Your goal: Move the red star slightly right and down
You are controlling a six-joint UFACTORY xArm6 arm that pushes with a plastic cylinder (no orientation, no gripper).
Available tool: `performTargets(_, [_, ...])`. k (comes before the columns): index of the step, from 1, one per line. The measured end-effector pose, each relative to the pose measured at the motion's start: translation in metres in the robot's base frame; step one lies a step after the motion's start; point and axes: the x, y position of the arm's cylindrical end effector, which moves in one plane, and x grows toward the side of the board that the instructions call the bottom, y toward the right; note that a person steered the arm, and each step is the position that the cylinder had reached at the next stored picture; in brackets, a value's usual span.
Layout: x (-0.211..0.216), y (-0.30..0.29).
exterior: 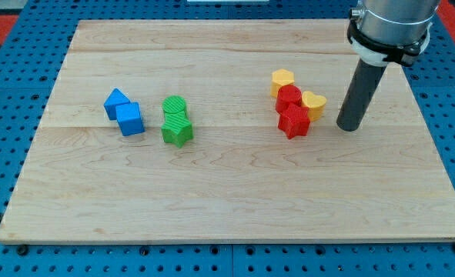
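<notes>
My tool is a plain dark rod with nothing to open or close, so it clamps on nothing; my tip [349,127] rests on the worktop [235,200] near the view's right side, touching no block. Just to the view's left of my tip lies a yellow heart [314,103], a narrow gap of bare wood between us. Pressed against that heart's left side is a red cylinder-like block [289,97], and directly below it, touching it, sits the red star [294,121], which is left of my tip and about level with it. Above the red pair, further toward the view's top, is a yellow hexagonal block [282,80], touching the red cylinder's upper edge. Well apart from me, toward the view's left, a green rounded block [175,108] stands against a green star [177,131] below it. Farthest left are two blue blocks touching each other: a blue wedge-like piece [115,101] and a blue cube [130,118].
</notes>
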Motion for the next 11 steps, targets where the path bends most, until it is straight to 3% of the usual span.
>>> performTargets(2, [0.009, -0.003])
performTargets(3, [0.034, -0.015])
performTargets(4, [0.074, -0.065])
performTargets(5, [0.059, -0.167])
performTargets(6, [-0.001, -0.182])
performTargets(7, [-0.007, -0.151])
performTargets(8, [-0.012, -0.073])
performTargets(9, [-0.012, -0.097])
performTargets(11, [-0.017, -0.051])
